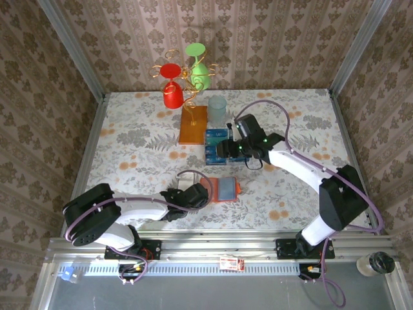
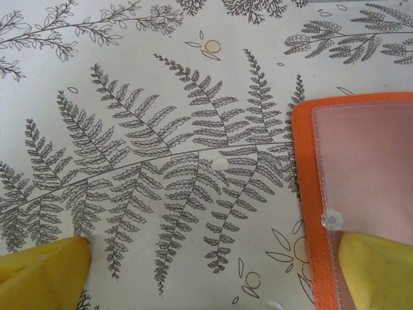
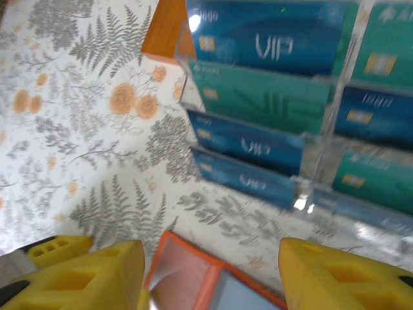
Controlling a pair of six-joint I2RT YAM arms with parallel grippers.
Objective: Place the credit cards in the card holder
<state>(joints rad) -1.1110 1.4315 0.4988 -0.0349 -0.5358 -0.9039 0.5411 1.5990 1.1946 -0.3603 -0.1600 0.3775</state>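
The orange card holder (image 1: 223,189) lies open on the table in front of the arms, with a pale blue rectangle on its right half. My left gripper (image 1: 197,194) is open at its left edge; one yellow fingertip (image 2: 377,271) rests on the holder's clear pocket (image 2: 361,168), beside the snap (image 2: 332,220), and the other fingertip (image 2: 42,271) is on the cloth. Several blue and teal credit cards (image 3: 258,97) stand in a clear tiered rack (image 1: 218,146). My right gripper (image 1: 227,150) hovers open near the rack, above and short of the cards, with the holder's corner (image 3: 193,274) well below its fingers.
An orange-brown base (image 1: 193,124) carries a gold wire stand with a red cup (image 1: 171,90) and a green cup (image 1: 199,71), just behind the rack. A translucent cup (image 1: 217,110) stands beside it. Patterned walls enclose the floral table.
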